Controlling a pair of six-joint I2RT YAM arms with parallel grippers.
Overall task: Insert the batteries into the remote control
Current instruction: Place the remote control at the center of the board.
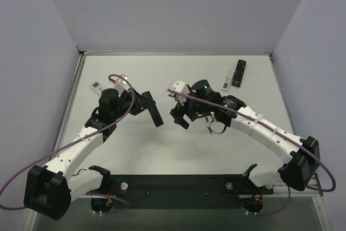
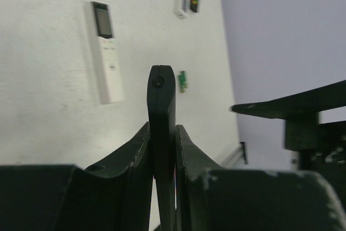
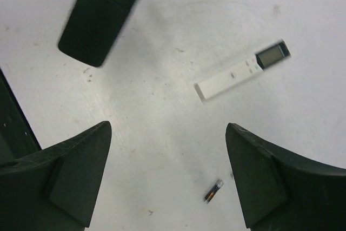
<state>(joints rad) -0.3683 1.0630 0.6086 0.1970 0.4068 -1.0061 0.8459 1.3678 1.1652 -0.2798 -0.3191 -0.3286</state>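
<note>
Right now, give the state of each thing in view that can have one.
Left gripper: shut on held remote.
Right gripper: open, empty.
Held remote: gripped part-way along.
White remote: flat on table, display up.
Green battery: loose on table.
Dark battery: loose on table.

We counted five remotes: a black remote (image 1: 155, 113) at centre, a white remote (image 1: 97, 86) far left, a second white remote (image 1: 228, 79) and second black remote (image 1: 240, 73) far right, a third white remote at centre. We counted two batteries: one green battery (image 2: 183, 81), one dark battery (image 3: 213, 190).
</note>
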